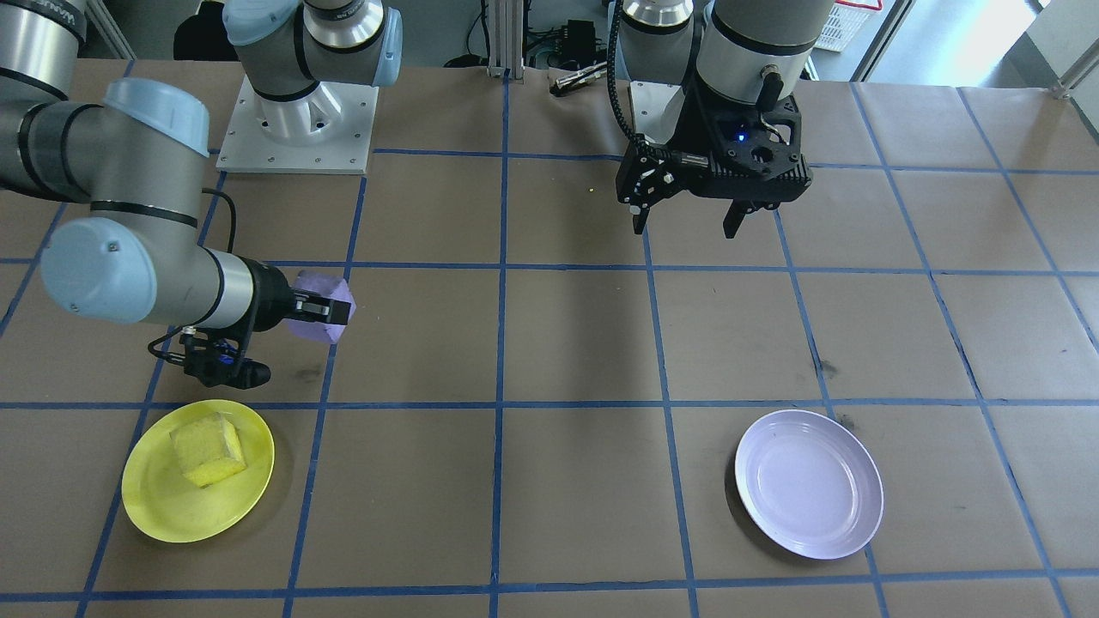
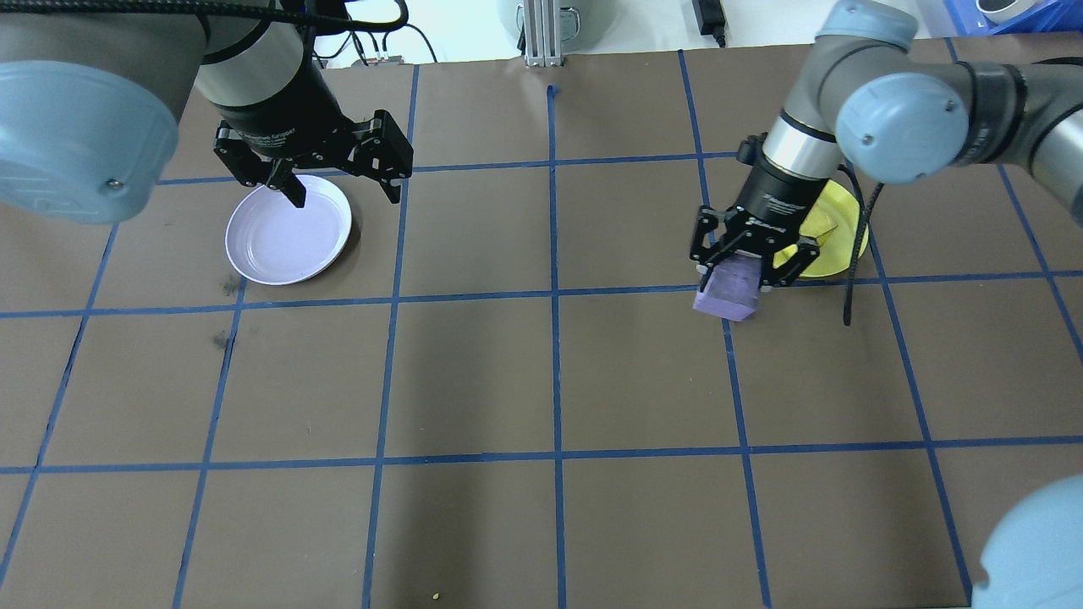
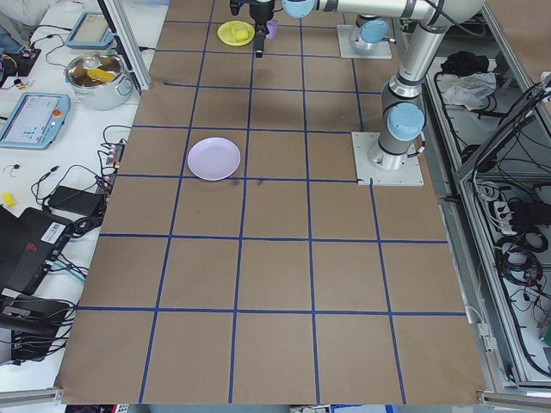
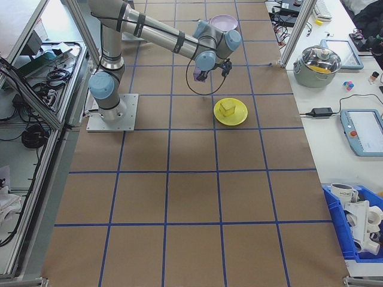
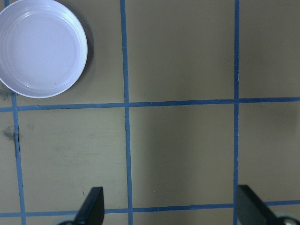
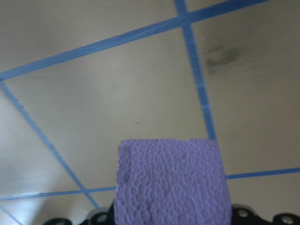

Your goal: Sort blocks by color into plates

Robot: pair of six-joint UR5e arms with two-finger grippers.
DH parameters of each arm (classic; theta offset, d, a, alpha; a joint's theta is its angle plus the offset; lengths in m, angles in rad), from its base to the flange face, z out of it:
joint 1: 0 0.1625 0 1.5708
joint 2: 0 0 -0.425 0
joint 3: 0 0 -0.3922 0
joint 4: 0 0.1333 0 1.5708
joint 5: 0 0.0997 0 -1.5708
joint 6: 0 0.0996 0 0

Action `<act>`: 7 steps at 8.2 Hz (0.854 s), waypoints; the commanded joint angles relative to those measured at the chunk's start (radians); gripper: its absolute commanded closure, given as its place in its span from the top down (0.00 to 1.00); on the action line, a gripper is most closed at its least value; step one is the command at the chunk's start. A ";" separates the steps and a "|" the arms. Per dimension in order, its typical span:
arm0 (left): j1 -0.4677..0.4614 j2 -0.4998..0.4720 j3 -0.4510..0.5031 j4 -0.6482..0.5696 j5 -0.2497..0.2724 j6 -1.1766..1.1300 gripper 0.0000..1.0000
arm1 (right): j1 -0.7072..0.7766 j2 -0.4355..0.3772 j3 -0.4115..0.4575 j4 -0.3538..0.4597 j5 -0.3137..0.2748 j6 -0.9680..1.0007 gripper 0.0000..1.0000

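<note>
Find the purple block (image 2: pixel 726 294) pinched in the right claw (image 2: pixel 736 271), gripped on two opposite faces and held clear of the tabletop (image 2: pixel 550 381). Locate this pair toward the right end of the tabletop, just beside the yellow plate (image 1: pixel 172 524) on the side nearer the robot's edge and the centre. Note the yellow block (image 1: pixel 208 448) lying in the yellow plate; treat that half of the sort as done.

Find the lavender plate (image 1: pixel 807 485) toward the left end, near the edge far from the robot, holding nothing. Read the governing relation as follows: from the right claw, well apart along the length of the tabletop, at about the same depth as the yellow plate. Expect a long sideways carry toward the left end, or a transfer to the other arm.

Note the left claw (image 2: pixel 345 190) spread wide, holding nothing, hovering just beside the lavender plate toward the centre. Judge the left arm far nearer to that plate than the right.

Disregard long-axis alignment: cube, near-equal sides.

Markings: white lettering on the left claw housing in the overhead view, too small to read; cropped lettering on an arm link at the front view's top corner, not legible in full. No labels on blocks or plates.
</note>
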 commanded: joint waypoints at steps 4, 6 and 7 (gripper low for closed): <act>0.009 0.009 0.003 -0.005 0.003 0.035 1.00 | 0.408 0.160 -0.033 -0.453 0.183 0.588 0.00; 0.018 0.026 0.001 -0.016 0.007 0.068 1.00 | 0.473 0.243 -0.082 -0.518 0.177 0.619 0.00; 0.027 0.031 0.003 -0.016 0.009 0.074 1.00 | 0.495 0.275 -0.108 -0.518 0.181 0.645 0.00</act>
